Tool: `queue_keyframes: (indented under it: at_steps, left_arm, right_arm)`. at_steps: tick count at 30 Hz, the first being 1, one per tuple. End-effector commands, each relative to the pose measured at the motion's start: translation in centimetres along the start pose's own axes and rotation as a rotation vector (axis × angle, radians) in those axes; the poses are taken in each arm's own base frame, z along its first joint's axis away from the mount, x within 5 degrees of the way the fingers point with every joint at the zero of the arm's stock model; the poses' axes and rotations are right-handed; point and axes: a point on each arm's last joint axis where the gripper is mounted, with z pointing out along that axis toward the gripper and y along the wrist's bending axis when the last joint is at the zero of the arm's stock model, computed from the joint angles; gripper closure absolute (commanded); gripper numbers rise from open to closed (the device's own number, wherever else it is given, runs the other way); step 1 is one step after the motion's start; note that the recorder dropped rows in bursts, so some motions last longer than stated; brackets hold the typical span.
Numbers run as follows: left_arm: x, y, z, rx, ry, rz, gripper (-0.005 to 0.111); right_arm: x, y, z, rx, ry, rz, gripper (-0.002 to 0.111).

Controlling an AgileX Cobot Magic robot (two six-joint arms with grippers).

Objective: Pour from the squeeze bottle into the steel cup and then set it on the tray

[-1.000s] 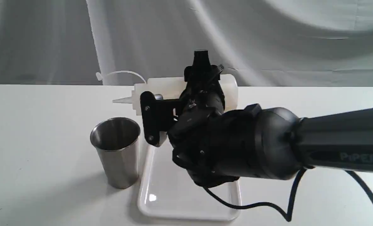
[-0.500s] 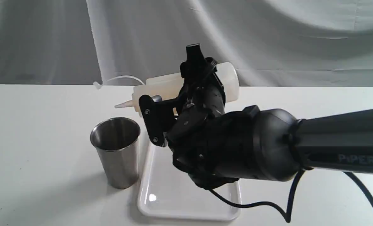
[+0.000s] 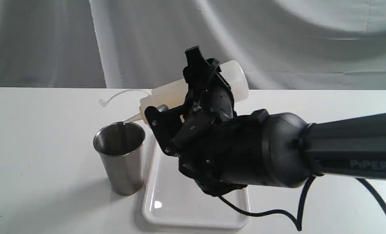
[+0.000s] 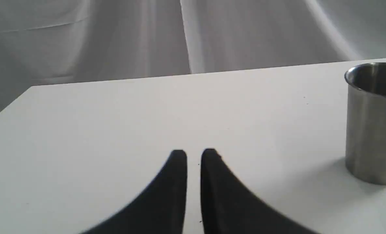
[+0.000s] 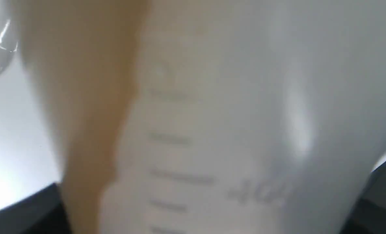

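**White table, grey drape: bottle tipped at the cup**

Backdrop: pale grey cloth, hung in folds. Table: plain white, matte.

Right arm: black, reached in from the right of the exterior view. Much of the tray and bottle is hidden by it.

Tray: glossy white, flat on the table, just beside the cup, nothing seen on it.

Bottle: held in the air above the far end of the tray, clamped across its body by the right gripper. Fingers closed onto its sides. The right wrist view is filled by the bottle wall, with faint measuring marks and amber liquid pooled to one side.

Cup: steel, upright, on the table left of the tray. Inside is dark; no fill level can be made out.

Left gripper: well above bare table, well apart from the cup. Fingers nearly together, only a thin slit between, nothing held.

Nozzle: tip at the cup's far rim. Strap: trailing loose behind.

Axis: the bottle's long axis is slanted, base raised to the right, nozzle pointed down and left into the cup's mouth.

Step judged: pouring, at or near its start. No stream can be seen.

Next move: steeper tilt or a squeeze is likely needed, with the tip kept inside the rim. Afterwards the bottle must be righted and lowered base-first onto the tray.
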Motion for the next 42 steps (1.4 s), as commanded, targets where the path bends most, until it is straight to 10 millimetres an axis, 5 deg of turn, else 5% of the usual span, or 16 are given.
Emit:
queue_keyframes:
  at_steps: [1, 42]
  left_arm:
    - [0.1, 0.0, 0.0, 0.001, -0.008, 0.001, 0.098]
    - [0.1, 0.0, 0.0, 0.001, -0.008, 0.001, 0.098]
  right_arm:
    - [0.3, -0.9, -0.3, 0.047, 0.017, -0.029, 0.108]
    - [0.5, -2.7, -0.5, 0.086, 0.059, -0.117, 0.108]
